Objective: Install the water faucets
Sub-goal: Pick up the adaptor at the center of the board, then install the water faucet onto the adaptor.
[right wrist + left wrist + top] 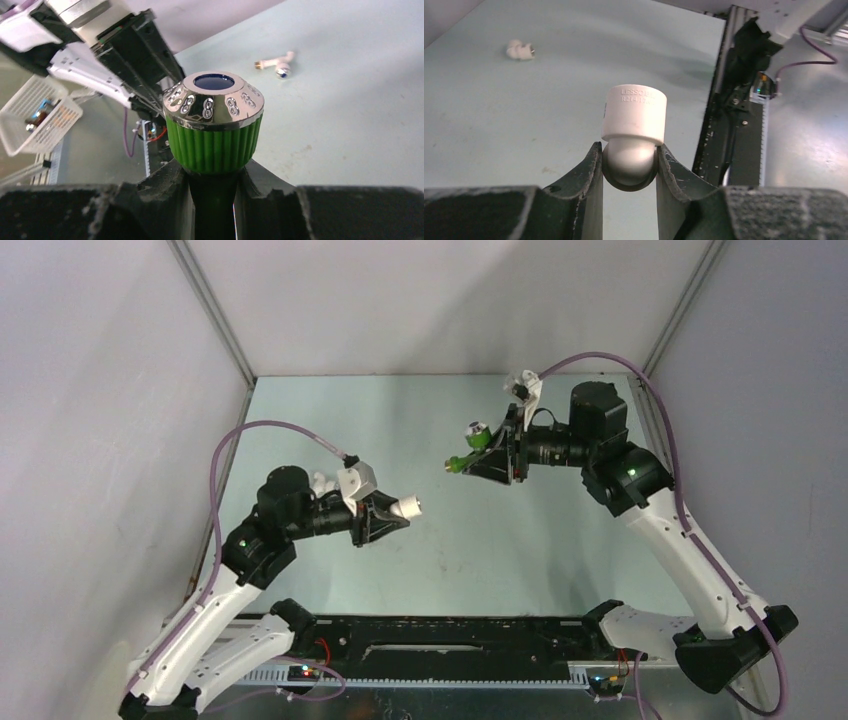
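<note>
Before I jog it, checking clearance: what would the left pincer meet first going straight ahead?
The way looks free: beyond its white fitting the left pincer faces only table; the green faucet seems off-line, depth unclear.

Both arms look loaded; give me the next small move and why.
Probably ease the right gripper toward the left gripper, aiming the green faucet at the white elbow fitting it holds: threaded end and socket roughly face across a gap.

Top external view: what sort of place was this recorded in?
Probably a purpose-built robot test cell, not a home or factory: plain white panels on aluminium framing close in a pale table, and the left arm and right arm are bolted to a black rail with exposed wiring.
</note>
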